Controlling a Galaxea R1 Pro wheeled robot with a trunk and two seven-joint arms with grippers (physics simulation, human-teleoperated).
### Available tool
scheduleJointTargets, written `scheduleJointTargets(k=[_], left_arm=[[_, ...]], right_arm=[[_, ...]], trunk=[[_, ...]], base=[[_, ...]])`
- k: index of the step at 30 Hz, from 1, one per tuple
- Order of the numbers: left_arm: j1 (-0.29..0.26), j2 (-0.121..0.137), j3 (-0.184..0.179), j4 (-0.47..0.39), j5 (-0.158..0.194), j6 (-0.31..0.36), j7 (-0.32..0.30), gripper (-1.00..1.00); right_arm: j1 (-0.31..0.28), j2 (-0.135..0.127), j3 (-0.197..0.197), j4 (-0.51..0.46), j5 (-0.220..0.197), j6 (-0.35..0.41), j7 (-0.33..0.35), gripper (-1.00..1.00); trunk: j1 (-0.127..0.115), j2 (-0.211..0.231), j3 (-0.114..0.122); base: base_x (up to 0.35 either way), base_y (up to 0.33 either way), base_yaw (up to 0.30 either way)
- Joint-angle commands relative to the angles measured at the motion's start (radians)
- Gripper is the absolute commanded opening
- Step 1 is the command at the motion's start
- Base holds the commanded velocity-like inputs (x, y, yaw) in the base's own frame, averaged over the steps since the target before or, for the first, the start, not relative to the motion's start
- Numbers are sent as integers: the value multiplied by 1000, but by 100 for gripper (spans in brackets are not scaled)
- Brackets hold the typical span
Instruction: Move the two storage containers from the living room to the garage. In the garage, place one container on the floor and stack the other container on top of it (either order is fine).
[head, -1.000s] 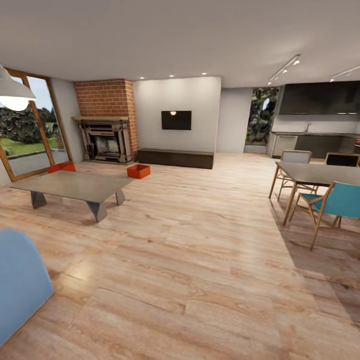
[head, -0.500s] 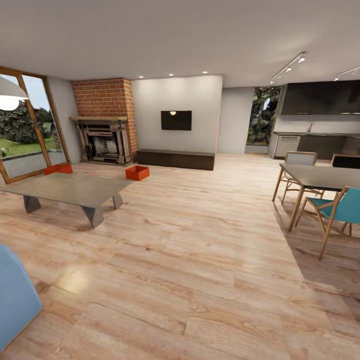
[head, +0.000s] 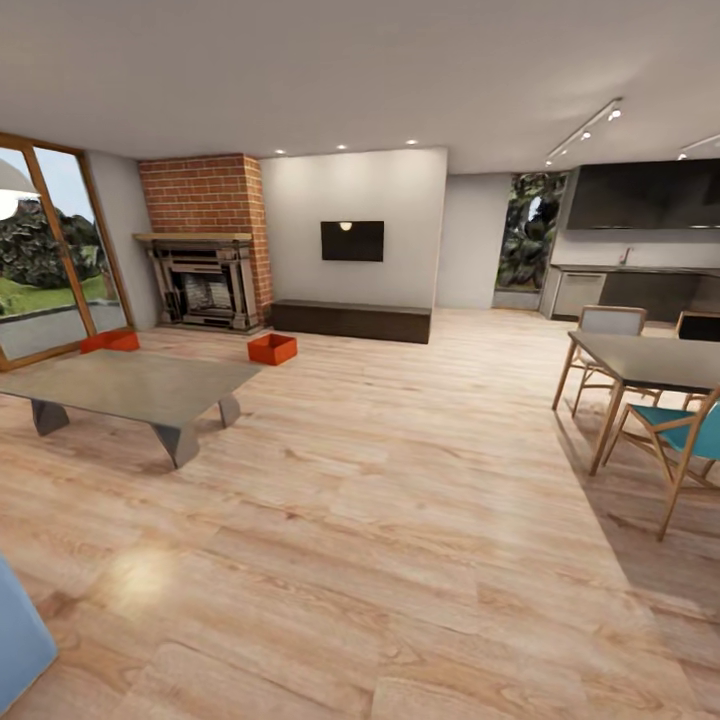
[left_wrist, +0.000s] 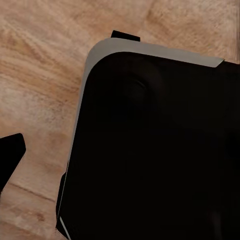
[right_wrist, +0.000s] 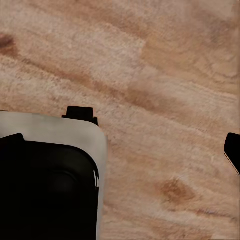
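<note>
Hanging over the light wood planks (head: 400, 520) beside my dark base (left_wrist: 150, 150), my left claw (left_wrist: 10, 155) and right claw (right_wrist: 232, 150) show only fingertip slivers, so I cannot tell their spread. Beyond the low grey coffee table (head: 130, 385), one storage container (head: 272, 348) sits on the planks before the brick fireplace (head: 205, 240). The other storage container (head: 110, 341) lies near the glass doors (head: 45, 250).

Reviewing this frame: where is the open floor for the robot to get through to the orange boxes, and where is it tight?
Open: light wood-plank floor between the low grey coffee table and the dark dining table. Tight: one orange-red box sits by the coffee table's far corner; the other lies behind it, near the glass doors.
</note>
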Motion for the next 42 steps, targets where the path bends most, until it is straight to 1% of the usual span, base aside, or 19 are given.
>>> scheduleJointTargets(k=[1, 42], left_arm=[[0, 0, 0, -1, 4, -2, 2, 100], [0, 0, 0, 0, 4, -1, 2, 100]], right_arm=[[-1, 0, 8, 3, -8, -5, 0, 100], [-1, 1, 8, 3, -8, -5, 0, 100]], trunk=[[1, 0, -1], [1, 0, -1]], base=[[322, 0, 0], [322, 0, 0]])
